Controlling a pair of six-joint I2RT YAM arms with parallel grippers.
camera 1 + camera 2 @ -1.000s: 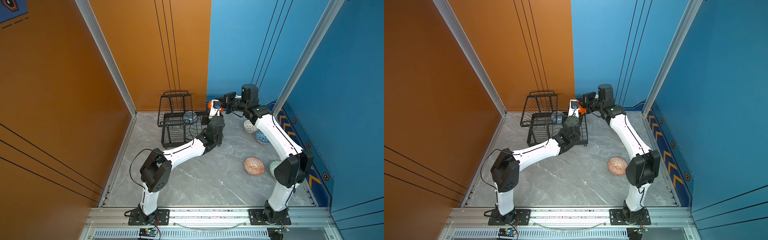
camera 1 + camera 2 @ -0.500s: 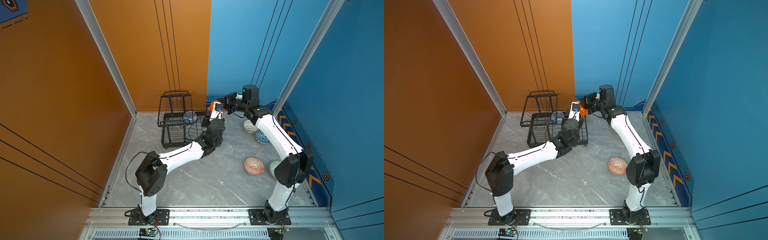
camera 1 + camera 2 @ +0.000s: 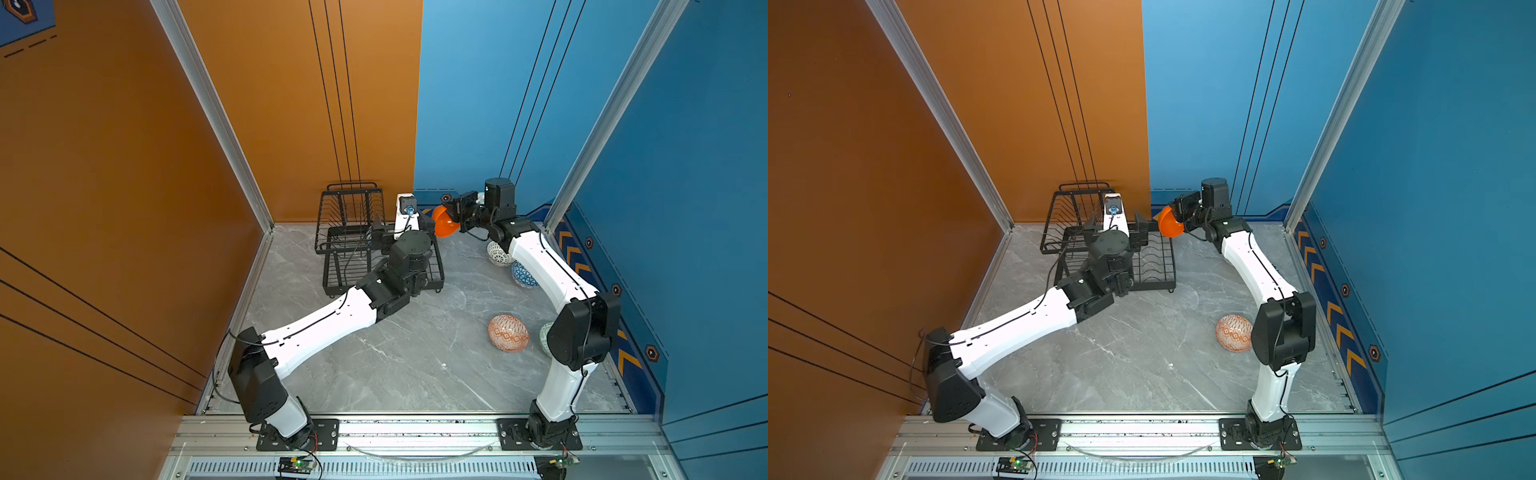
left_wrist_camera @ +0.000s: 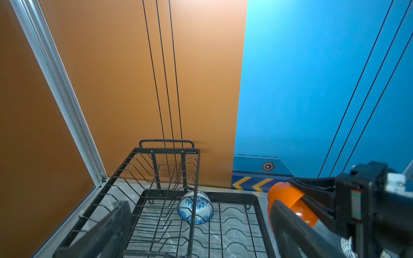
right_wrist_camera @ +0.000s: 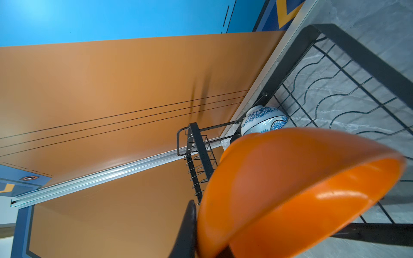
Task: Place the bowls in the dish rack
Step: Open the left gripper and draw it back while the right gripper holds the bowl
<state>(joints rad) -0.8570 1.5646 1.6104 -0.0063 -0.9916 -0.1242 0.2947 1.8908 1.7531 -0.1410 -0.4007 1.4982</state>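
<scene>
Orange bowl point(image 3: 445, 225) now gripped by right fingers point(image 4: 312, 186) alone; left fingers point(image 4: 107, 230) released wide.

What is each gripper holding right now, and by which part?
The right gripper pinches the orange bowl at its rim. The left gripper is open, holding nothing.

Only a sliver of the pale green bowl point(image 3: 543, 338) shows behind the right arm's point(image 3: 584, 332) elbow — pattern unreadable; the left arm point(image 3: 407, 257) seemingly hides the floral bowl point(image 4: 195, 208) in both top views
</scene>
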